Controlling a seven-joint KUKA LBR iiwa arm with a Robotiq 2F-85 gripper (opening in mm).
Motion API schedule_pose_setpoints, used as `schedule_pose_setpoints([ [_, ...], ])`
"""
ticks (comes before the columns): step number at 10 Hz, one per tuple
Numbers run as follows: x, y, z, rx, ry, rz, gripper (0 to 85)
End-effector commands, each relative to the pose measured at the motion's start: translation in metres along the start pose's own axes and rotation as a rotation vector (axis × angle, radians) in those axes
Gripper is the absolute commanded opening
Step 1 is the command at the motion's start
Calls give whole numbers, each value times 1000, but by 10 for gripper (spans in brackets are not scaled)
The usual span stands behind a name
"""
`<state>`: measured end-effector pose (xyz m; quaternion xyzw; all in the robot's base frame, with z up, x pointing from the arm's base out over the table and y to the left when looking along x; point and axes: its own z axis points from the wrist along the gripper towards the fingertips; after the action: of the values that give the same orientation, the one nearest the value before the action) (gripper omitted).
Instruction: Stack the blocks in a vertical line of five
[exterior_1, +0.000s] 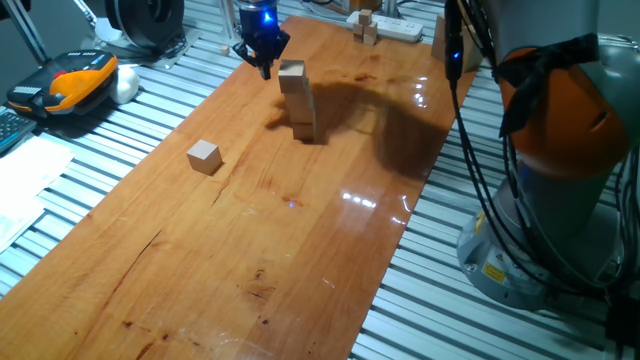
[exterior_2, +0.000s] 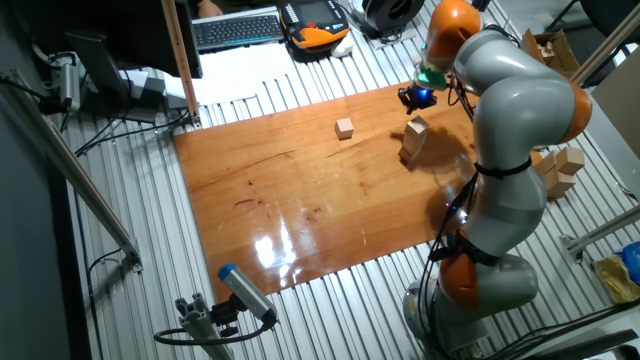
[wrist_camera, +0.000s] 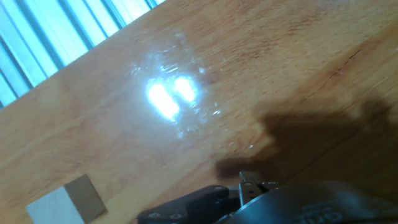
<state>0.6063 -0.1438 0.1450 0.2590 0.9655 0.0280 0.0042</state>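
One fixed view: gripper (exterior_1: 264, 62) hangs beside top of block stack (exterior_1: 298, 102), nothing held; finger spacing unreadable. Stack leans, so sideways brush risks toppling it.

Other fixed view: loose block (exterior_2: 345, 128) sits well apart on table (exterior_2: 300, 210).

Hand view: block corner (wrist_camera: 65, 200) only; stack unseen, so clearance unverifiable.

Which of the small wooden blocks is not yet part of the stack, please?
The lone block lying by itself on the wooden table; the others are piled in the stack beside the pincer.
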Motion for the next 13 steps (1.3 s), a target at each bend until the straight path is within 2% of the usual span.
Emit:
schedule_pose_setpoints([
  [1, 0, 0, 0, 22, -14, -1, 0],
  [2, 0, 0, 0, 73, -39, -28, 0],
  [3, 0, 0, 0, 71, -48, -76, 0],
  [4, 0, 0, 0, 39, -77, -131, 0],
  [5, 0, 0, 0, -2, -79, -188, 0],
  [6, 0, 0, 0, -62, -42, -245, 0],
  [8, 0, 0, 0, -113, 27, -358, 0],
  [9, 0, 0, 0, -118, 43, -375, 0],
  [11, 0, 0, 0, -84, 27, -378, 0],
  [12, 0, 0, 0, -37, 11, -401, 0],
  [13, 0, 0, 0, -10, 2, -410, 0],
])
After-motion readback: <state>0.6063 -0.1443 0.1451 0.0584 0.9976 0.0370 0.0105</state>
